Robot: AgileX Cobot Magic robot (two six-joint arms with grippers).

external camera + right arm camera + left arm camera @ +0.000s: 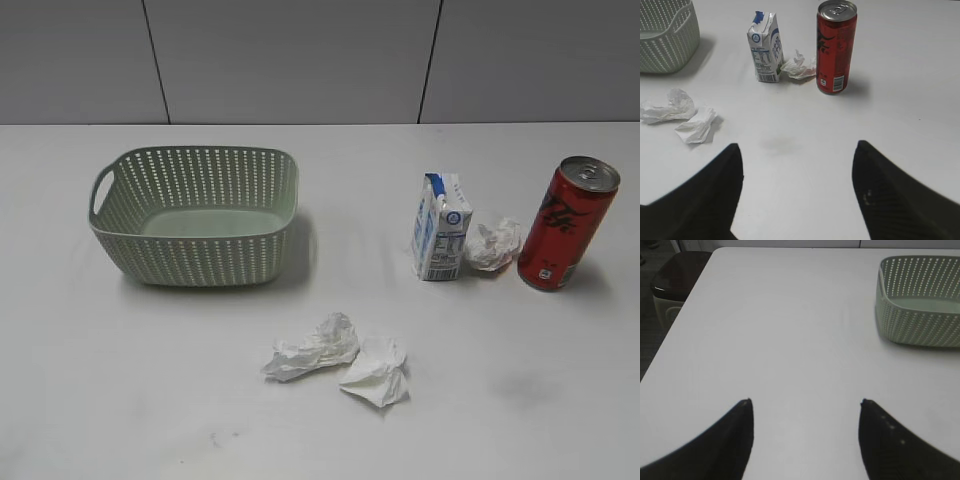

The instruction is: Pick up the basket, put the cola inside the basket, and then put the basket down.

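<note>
Sitting apart on table: basket [195, 215] left, cola [567, 223] right; both pincers [805, 402] [797, 145] spread wide, empty.

Basket [195, 215] left, cola [567, 223] far right, carton [440, 227] between them.

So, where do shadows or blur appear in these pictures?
Exterior view: the basket casts a soft shadow to its right. Right wrist view: the cola is sharp, the open right gripper dark and blurred. Left wrist view: the open left gripper looks equally soft.
</note>
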